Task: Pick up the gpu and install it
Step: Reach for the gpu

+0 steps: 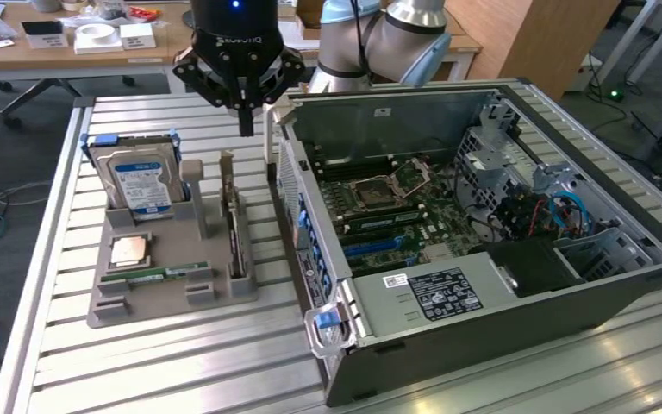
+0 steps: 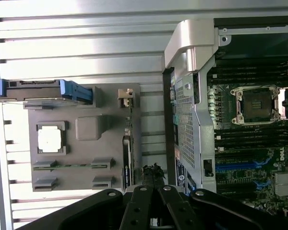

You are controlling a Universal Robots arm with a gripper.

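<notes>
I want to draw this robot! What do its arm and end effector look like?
The end effector is black with chunky linkages, white lettering across its body and a small blue light on top. The arm is made of round silver-grey tubes with light blue caps at the joints.

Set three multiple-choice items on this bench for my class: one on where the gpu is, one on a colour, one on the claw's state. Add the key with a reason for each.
1. The gpu is:
A. on edge in the tray
B. in the claw
C. atop the hard drive

2. The hard drive's side rails are:
A. red
B. blue
C. yellow

3. The claw is:
A. wide open
B. shut on the gpu
C. shut and empty

Key:
1. A, the gpu stands upright in the tray's slot.
2. B, blue rails flank the hard drive.
3. C, the claw's fingers meet above the tray with nothing between them.
</notes>
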